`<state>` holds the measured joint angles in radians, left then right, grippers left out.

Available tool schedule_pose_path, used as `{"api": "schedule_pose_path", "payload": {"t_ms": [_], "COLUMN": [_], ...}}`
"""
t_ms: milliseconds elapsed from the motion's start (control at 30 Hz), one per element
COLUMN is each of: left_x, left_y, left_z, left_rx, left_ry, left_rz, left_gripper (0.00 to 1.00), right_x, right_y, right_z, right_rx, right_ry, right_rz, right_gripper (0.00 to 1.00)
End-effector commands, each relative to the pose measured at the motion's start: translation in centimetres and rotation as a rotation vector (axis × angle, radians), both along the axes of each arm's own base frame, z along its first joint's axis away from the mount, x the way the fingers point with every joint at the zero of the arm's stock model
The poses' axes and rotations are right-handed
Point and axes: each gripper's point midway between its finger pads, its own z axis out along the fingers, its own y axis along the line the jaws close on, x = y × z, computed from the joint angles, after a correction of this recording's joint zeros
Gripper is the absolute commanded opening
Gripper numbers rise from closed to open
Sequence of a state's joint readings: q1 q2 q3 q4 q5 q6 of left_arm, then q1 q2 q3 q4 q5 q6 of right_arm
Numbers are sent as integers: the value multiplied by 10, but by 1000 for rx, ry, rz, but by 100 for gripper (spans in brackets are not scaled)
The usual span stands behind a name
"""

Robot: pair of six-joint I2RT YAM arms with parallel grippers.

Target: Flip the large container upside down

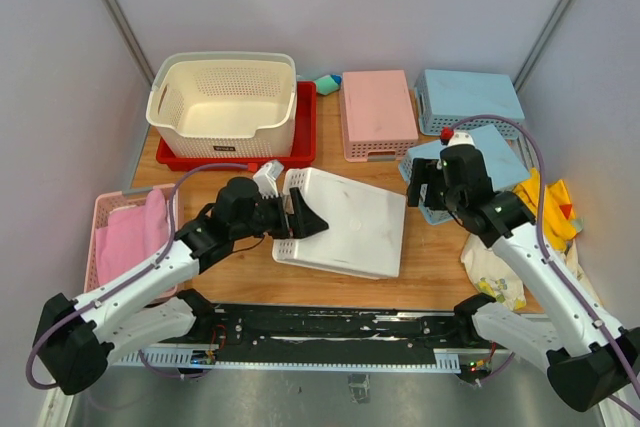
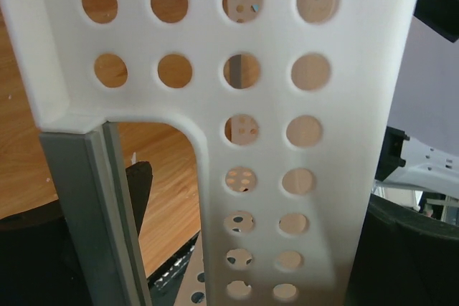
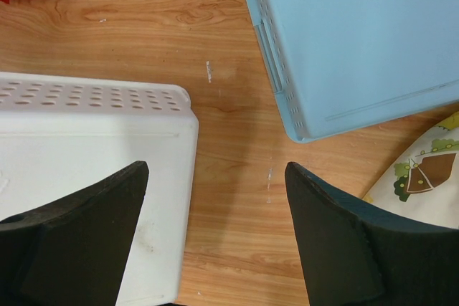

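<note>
While neither arm is touching it, target: the large container [image 1: 222, 107] is sitting upright, mouth up, at 11 o'clock on the worktop [image 1: 245, 272], resting inside the red tray [image 1: 306, 137].
Handling: probably light, being thin perforated plastic; the walls are likely flexing under a pinch, the rolled rim is looking stiffer; smooth, so it may be slipping in a loose grip; not fragile.
Grasp spot: the near rim at its 6 o'clock edge is looking best, or the handle slot that seems to be showing on the near wall; a second hold on the 3 o'clock side would be helping with the flip.
Left end effector [image 1: 297, 215]: sitting at the 9 o'clock edge of the white basket [image 1: 350, 222], which is lying base up at centre; the wrist view is showing only its holed wall close up, and the fingers are wide open, not clamping it.
Right end effector [image 3: 215, 170]: fingers spreading wide, holding nothing, hanging over bare wood at 3 o'clock beside a blue basket [image 3: 358, 48].
Surface: flat wood, likely letting plastic slide.
Room: tight; the tray lip is hugging the base, the pink basket [image 1: 378, 112] is lying just beside at 12 o'clock, and grey panels are closing in behind, so tipping toward 6 o'clock is looking safest.
</note>
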<state>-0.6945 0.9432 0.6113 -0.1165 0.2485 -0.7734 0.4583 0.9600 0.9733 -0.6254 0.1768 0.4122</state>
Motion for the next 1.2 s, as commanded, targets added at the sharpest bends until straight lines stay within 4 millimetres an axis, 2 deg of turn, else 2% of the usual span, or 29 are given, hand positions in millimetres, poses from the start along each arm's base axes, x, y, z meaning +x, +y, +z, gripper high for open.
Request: {"api": "schedule_pose_path", "payload": {"t_ms": [0,167,300,433,500,567,667,767,867,933,1100,1167], "left_x": [-9,5,13,18,22,27,42,51,53,56,60,62], "left_y": [-7,3,4,7,12,19,43,67,74,82,117,132], "left_z": [37,58,55,62,66,67,57,45,37,28,6,2], "left_rx": [-50,-95,-84,-110,-111,-105,-28,74,104,142,349,407], "left_ry": [-128,-118,-74,-70,-70,-72,-76,-67,-41,-34,-33,-53], "left_rz": [-103,-69,-38,-7,25,75,232,356,400,436,537,588], "left_gripper": [99,99,99,99,99,99,99,99,99,99,99,99], "right_x": [6,3,-1,-4,-7,-12,-24,-46,-62,-64,-49,-47], "right_y": [-3,-4,-2,6,20,42,77,110,124,120,77,69], "right_z": [22,25,28,26,26,27,31,36,29,13,-43,-56], "right_rx": [-4,1,25,51,96,173,303,440,492,453,222,178], "right_ry": [-60,-67,-71,-60,-52,-44,-27,10,71,122,259,299], "right_rz": [-10,-10,2,45,107,211,380,584,693,672,427,379], "right_gripper": [80,80,80,80,80,81,81,81,81,81,80,80]}}
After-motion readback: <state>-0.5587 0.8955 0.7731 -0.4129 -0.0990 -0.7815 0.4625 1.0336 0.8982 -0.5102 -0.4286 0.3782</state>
